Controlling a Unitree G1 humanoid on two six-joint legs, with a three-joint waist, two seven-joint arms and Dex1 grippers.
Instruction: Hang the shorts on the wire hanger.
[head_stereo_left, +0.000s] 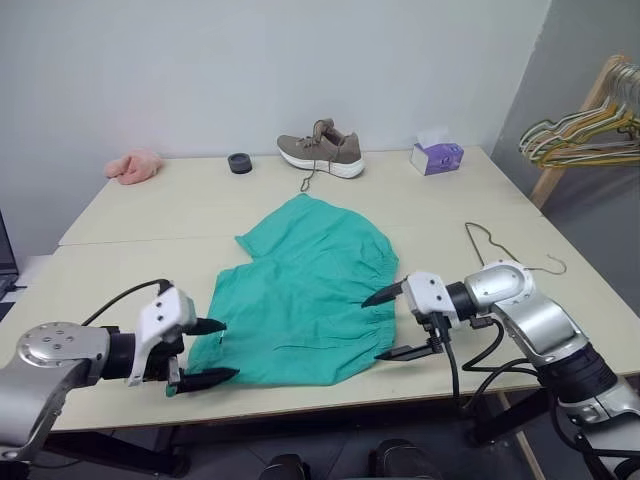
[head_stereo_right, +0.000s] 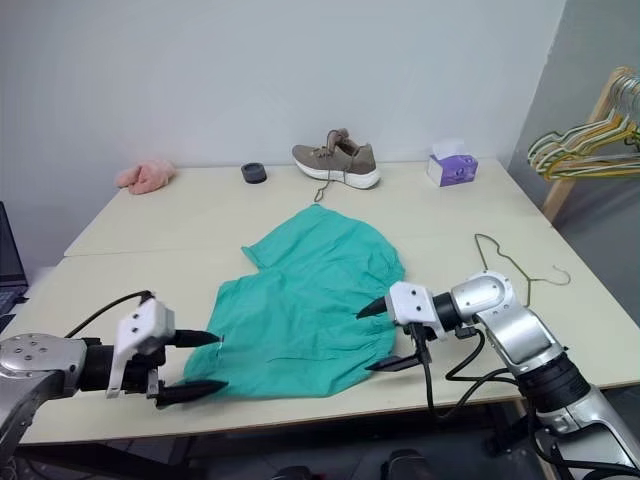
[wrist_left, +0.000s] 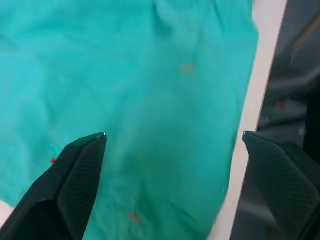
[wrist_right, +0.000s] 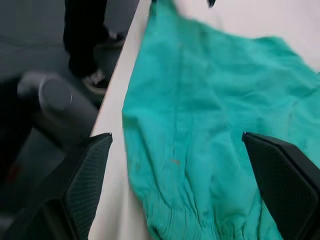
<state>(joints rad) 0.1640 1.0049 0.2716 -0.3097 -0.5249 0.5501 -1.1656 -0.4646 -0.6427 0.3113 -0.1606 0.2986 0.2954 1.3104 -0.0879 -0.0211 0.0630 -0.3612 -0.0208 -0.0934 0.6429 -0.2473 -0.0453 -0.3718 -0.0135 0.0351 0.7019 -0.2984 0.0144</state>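
A pale beige two-panel table (head_stereo_left: 150, 215) spans the frame, and along its far edge stand, from upper left to upper right, a small pink fluffy cloth (head_stereo_left: 134, 166), a small dark round ring-shaped object (head_stereo_left: 239, 163), a taupe knit sneaker with a white sole (head_stereo_left: 322, 149) and a purple tissue box with a white tissue standing up (head_stereo_left: 436, 156). The sneaker's lace trails toward the frame's centre. At the upper right edge, a bunch of yellow, green and white wire hangers (head_stereo_left: 590, 135) hangs on a light wooden rack (head_stereo_left: 580, 120) beside the table.

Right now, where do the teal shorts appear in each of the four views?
Left eye: shorts spread mid-table, between both open grippers.
Right eye: same place, shorts.
Left wrist: cloth beyond the fingers.
Right wrist: cloth along the table edge.
Shared landmark: the table.
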